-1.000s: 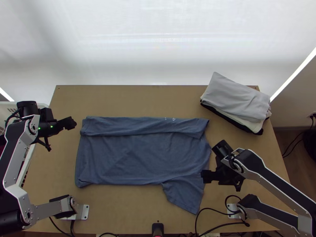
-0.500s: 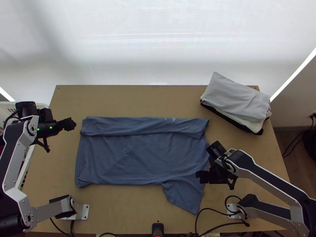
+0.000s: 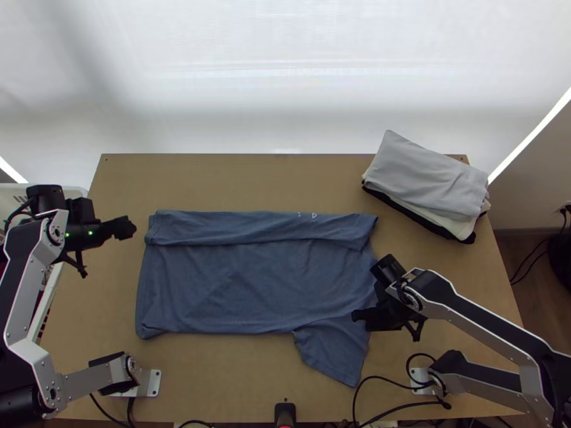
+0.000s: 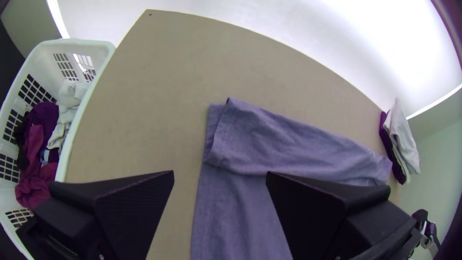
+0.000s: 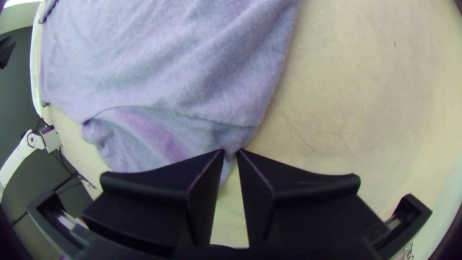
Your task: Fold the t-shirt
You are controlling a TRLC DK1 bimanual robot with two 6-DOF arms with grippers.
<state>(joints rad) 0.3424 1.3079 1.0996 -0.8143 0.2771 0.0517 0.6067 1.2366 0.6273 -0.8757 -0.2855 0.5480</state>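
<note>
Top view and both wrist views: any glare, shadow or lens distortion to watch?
Top view: bright white backdrop with a soft grey diagonal shadow at upper left; left gripper and right gripper look near-black. Left wrist view: fisheye bows the far edge of the table. Right wrist view: soft shading along creases in the t-shirt, dark lower corners.

The t-shirt (image 3: 250, 285) lies across the middle of the table (image 3: 235, 178), its folded strip (image 3: 250, 228) on top along the far side. Its sleeve (image 3: 334, 349) points towards the near edge at the right end. Behind and to the right, at the table's far right corner, lies a pile of folded clothes (image 3: 425, 175). Just beside the table's left edge stands a basket (image 4: 74, 42) (with garments (image 4: 38, 144) in it). The left gripper (image 3: 127, 227) is left of the shirt; the right gripper (image 3: 359, 316) is at its right end, by the sleeve.
</note>
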